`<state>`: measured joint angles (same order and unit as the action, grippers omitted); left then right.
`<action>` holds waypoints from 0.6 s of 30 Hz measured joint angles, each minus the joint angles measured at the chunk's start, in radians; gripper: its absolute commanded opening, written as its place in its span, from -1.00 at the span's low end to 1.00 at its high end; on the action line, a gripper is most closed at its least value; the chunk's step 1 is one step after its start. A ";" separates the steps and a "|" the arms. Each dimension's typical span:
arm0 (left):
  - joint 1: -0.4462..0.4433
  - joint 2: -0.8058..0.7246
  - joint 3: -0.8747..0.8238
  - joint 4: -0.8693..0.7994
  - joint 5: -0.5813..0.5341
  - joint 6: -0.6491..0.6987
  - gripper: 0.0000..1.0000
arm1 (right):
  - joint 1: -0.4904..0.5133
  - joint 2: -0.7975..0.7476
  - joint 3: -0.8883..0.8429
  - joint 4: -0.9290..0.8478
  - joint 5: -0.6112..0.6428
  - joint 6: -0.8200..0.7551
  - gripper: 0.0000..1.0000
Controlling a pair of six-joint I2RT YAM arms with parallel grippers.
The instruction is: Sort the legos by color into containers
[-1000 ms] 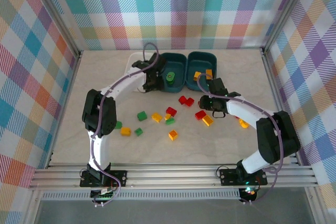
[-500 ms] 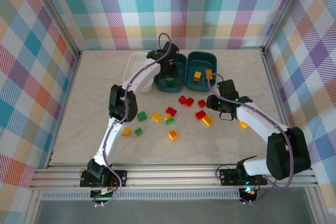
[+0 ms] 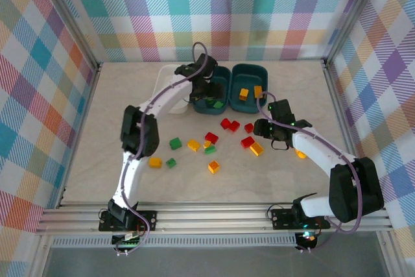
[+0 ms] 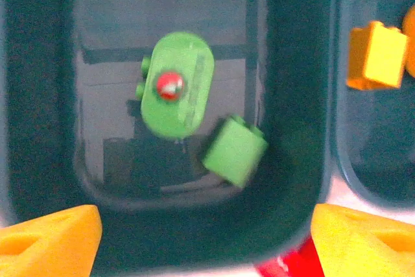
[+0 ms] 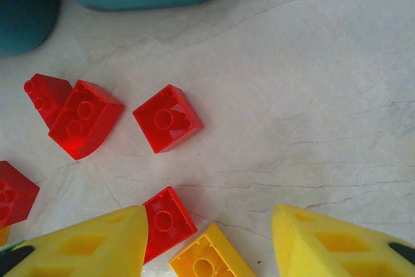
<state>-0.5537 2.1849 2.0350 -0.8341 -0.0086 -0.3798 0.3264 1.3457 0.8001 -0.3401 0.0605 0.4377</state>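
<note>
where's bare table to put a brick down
Bare: the near strip of table between the loose legos and the near edge, and the far right corner beside the right teal tub. Crowded: the middle, in front of it and the left teal tub.

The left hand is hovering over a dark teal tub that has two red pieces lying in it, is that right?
Not quite. The left hand hovers over the dark teal tub, but the two pieces in it, a rounded piece and a brick, are green, not red. The left wrist view shows this.
</note>
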 measured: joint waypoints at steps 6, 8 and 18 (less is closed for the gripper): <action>-0.026 -0.420 -0.512 0.119 -0.040 -0.130 0.74 | 0.035 0.010 0.003 -0.003 -0.021 -0.005 0.16; -0.016 -0.510 -0.649 0.127 -0.054 -0.177 0.72 | 0.076 0.032 0.013 -0.004 -0.021 -0.008 0.19; 0.008 -0.537 -0.946 0.130 -0.053 -0.340 0.69 | 0.138 0.126 0.053 0.004 -0.020 -0.008 0.27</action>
<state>-0.5461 1.6482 1.0889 -0.7040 -0.0616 -0.7197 0.4648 1.4712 0.8528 -0.3359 0.0402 0.4301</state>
